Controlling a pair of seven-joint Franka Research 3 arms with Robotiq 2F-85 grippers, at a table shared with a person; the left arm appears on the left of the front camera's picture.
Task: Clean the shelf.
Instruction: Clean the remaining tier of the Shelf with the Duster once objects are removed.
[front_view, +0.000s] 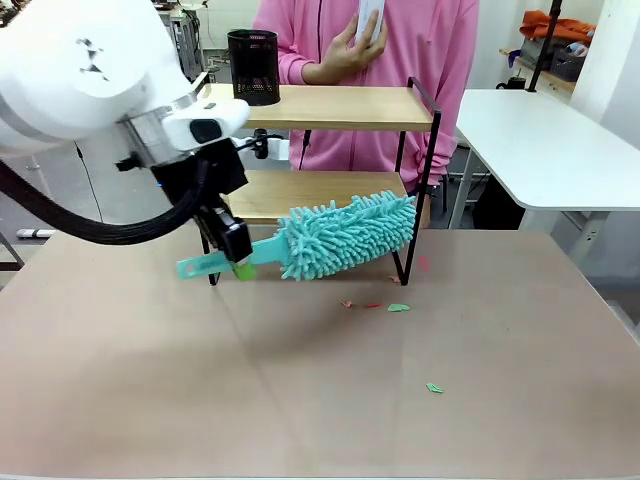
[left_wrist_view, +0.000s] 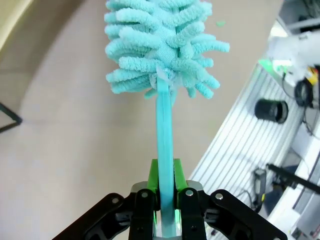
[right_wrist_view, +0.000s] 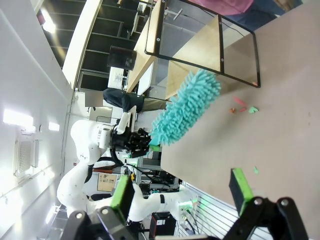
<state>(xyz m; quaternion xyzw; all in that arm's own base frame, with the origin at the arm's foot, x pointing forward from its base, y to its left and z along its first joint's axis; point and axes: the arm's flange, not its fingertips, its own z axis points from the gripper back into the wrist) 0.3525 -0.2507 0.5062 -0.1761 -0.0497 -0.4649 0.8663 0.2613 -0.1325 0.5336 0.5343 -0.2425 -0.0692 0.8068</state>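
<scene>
L tool (front_view: 240, 262) gripping duster (front_view: 345, 235), by shelf (front_view: 340, 107)

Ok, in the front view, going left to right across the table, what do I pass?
Left gripper → head of the teal duster → lone green scrap nearest the camera → white side table.

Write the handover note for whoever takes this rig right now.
Left claw: shut on the duster handle; head by the front of the shelf's lower board, right end.
Right claw: open, empty, above the table.
Black cup: on the top board, left end.
Done: a few scraps lie on the table before the shelf.
Left: probably wipe both boards, then set the duster down; the lower board is partly hidden.
</scene>
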